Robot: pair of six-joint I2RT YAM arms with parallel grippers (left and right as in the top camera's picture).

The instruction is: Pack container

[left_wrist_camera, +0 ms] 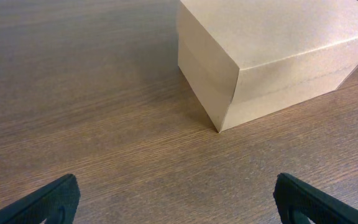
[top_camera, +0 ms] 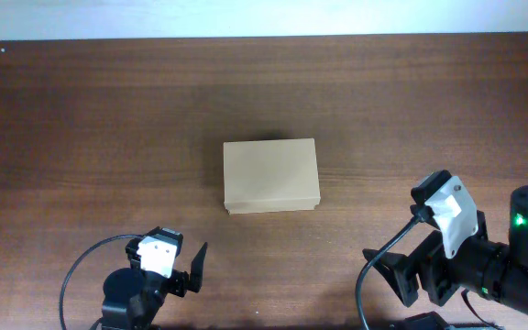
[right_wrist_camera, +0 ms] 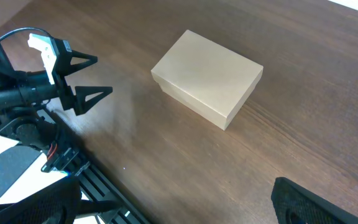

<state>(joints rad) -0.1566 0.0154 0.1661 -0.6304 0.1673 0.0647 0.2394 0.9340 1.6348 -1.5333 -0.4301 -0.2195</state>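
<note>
The container (top_camera: 271, 175) is a plain tan cardboard box with its lid closed, in the middle of the brown wooden table. It also shows in the left wrist view (left_wrist_camera: 272, 56) and the right wrist view (right_wrist_camera: 207, 78). My left gripper (top_camera: 183, 266) is open and empty near the table's front edge, left of and in front of the box; its fingertips frame bare wood (left_wrist_camera: 176, 202). My right gripper (top_camera: 394, 273) is open and empty at the front right, well away from the box (right_wrist_camera: 179, 205).
The wooden table (top_camera: 108, 119) runs to a pale wall strip at the back. The left arm with its cable (right_wrist_camera: 36, 87) and a black frame rail (right_wrist_camera: 98, 186) show past the table's front edge in the right wrist view.
</note>
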